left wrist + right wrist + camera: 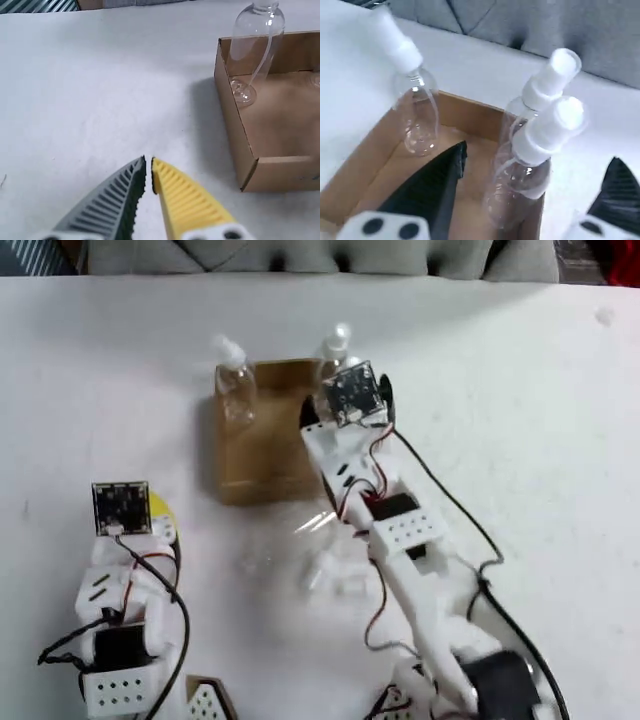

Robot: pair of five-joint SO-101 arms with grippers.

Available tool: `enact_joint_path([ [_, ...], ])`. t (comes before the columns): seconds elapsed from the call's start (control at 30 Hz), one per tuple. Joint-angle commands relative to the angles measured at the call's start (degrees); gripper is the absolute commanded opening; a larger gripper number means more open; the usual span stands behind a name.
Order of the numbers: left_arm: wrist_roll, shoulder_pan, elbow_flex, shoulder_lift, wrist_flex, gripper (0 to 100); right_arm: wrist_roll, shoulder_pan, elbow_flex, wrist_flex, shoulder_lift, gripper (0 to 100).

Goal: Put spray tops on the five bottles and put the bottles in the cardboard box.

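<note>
Over at the cardboard box (365,175), counting three upright inside, all with spray tops (562,65) on. Spotting the corner bottle (415,120) alone on one side, then the back bottle (532,107) and the front bottle (520,185) standing tight together against the opposite wall. Seeing the right gripper (540,152) hanging over the box with jaws flung wide, straddling the front bottle without touching it, so gripping nothing. Finding the left gripper (148,167) low over the bare table (75,100) near the box, pinched together on nothing at all.

Looks like number three of five, with the placing step pretty much done. Guessing two more to go. Also noticing some clear bits (330,575) on the table between the arms, too blurry to call.

Next up, probably: lifting that right gripper straight up and out, keeping it spread to avoid clipping the two neighbours and tipping such tall, light empties. Then likely heading for the clear bits, steadying with one arm and fitting a top with the other.
</note>
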Motion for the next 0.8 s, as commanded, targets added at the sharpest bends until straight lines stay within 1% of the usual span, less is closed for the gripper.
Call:
enact_joint_path([
  [0.0, -0.8, 0.7, 0.0, -0.5, 0.2, 3, 0.4, -1.9, -0.6, 13.1, -11.5, 35.9],
  [0.37, -0.8, 0.7, 0.0, -0.5, 0.3, 3, 0.4, -1.9, -0.4, 49.0, -32.7, 35.8],
  [0.5, -0.8, 0.7, 0.0, -0.5, 0.3, 3, 0.4, -2.0, -0.4, 60.2, -39.1, 35.2],
  [0.6, -0.8, 0.8, 0.0, -0.5, 0.4, 3, 0.6, -2.0, -0.4, 66.5, -42.0, 27.9],
  [0.7, -0.8, 0.8, 0.0, -0.5, 0.4, 3, 0.6, -2.0, -0.3, 71.2, -43.6, 16.1],
  [0.77, -0.8, 0.8, 0.0, -0.5, 0.4, 3, 0.7, -2.1, 1.5, 71.8, -44.7, 8.4],
])
